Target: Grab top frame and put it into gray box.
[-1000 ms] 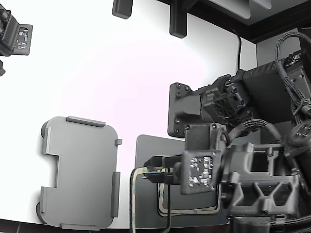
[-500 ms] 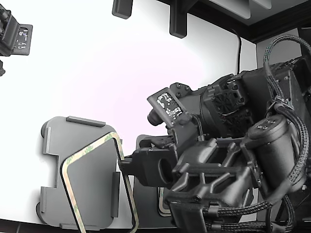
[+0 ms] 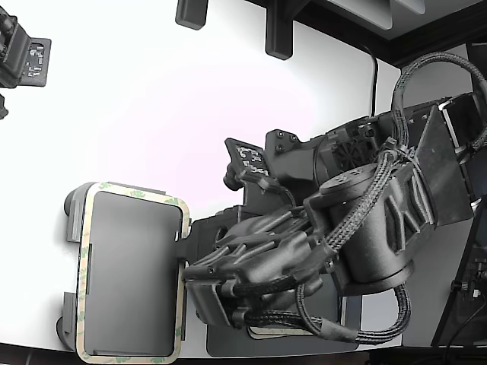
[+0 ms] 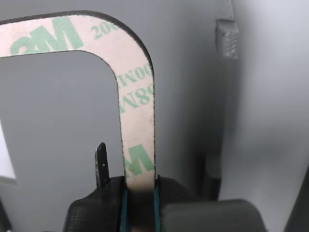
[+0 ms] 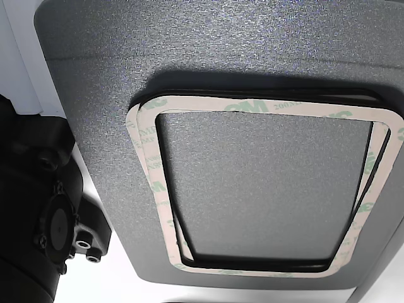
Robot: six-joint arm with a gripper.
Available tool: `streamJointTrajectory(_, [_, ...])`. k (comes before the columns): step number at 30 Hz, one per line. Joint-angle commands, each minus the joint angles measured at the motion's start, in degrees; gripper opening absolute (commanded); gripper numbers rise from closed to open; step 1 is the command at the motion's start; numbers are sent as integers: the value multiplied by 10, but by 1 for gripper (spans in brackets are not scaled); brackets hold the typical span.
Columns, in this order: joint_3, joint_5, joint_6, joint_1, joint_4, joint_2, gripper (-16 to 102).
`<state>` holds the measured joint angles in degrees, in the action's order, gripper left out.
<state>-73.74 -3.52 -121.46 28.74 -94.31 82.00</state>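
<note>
The top frame (image 3: 133, 193), a thin cream ring with green print, lies level over the gray box (image 3: 129, 274) at the exterior view's lower left and follows the box's outline. My gripper (image 3: 185, 258) reaches in from the exterior view's right and is shut on the frame's near long side. In the wrist view the two fingers (image 4: 113, 193) pinch the frame strip (image 4: 135, 96) between them, my gripper (image 4: 140, 186) shut on it, with the gray box floor (image 4: 58, 125) behind. I cannot tell whether the frame touches the box.
The arm's dark body (image 3: 342, 228) covers most of the dark gray mat (image 3: 228, 342). In the other view, more identical frames (image 5: 252, 108) sit stacked on that mat (image 5: 189, 44). A raised box tab (image 4: 227, 38) stands beside the held strip. Black fixtures (image 3: 278, 34) line the table's far edge.
The arm swung toward the exterior view's left, carrying the frame from over the mat to over the gray box. The frame turned from tilted to square with the box.
</note>
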Motion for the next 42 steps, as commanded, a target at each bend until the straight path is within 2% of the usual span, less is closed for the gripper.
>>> streamJointTrajectory(1, [18,13,1,-10,-6,3,-13])
streamJointTrajectory(14, [-1,37,28,-27,-6,-12,-13])
streamJointTrajectory(42, [-11,54,36,-45,-6,-31,-13])
